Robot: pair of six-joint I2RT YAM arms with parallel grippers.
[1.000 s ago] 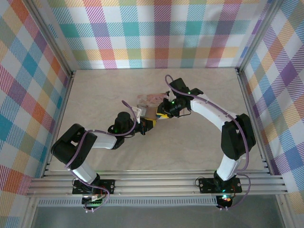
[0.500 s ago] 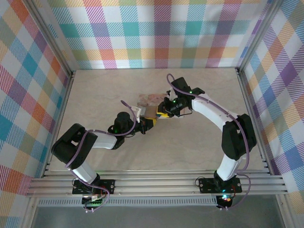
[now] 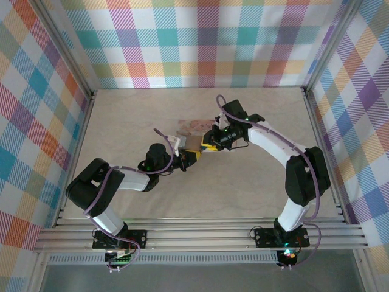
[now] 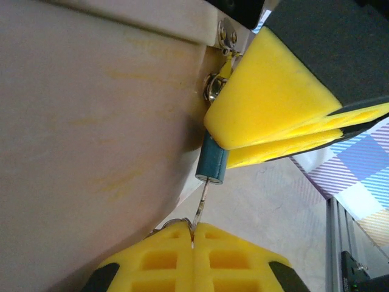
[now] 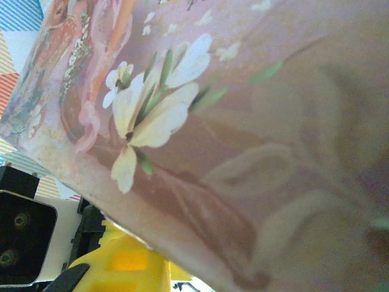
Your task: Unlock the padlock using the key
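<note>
In the left wrist view, my left gripper (image 4: 193, 228) is shut on the thin silvery key (image 4: 202, 201). The key's blade runs up into the bottom of the small blue padlock (image 4: 213, 165). The padlock's top sits between the yellow fingers (image 4: 273, 103) of my right gripper, which is shut on it. Its silvery shackle (image 4: 213, 86) hangs at the edge of the pink tin (image 4: 91, 121). From above, my left gripper (image 3: 191, 157) and right gripper (image 3: 208, 145) meet just in front of the tin (image 3: 193, 126).
The flowered face of the pink tin (image 5: 243, 121) lies very close to the right wrist camera. A yellow finger (image 5: 121, 267) and a black camera housing (image 5: 18, 237) show below its edge. Checked walls (image 3: 200, 42) and metal rails (image 3: 200, 234) ring the beige table (image 3: 134, 109).
The right wrist has risen slightly. The left arm has held still, and both grips are unchanged.
</note>
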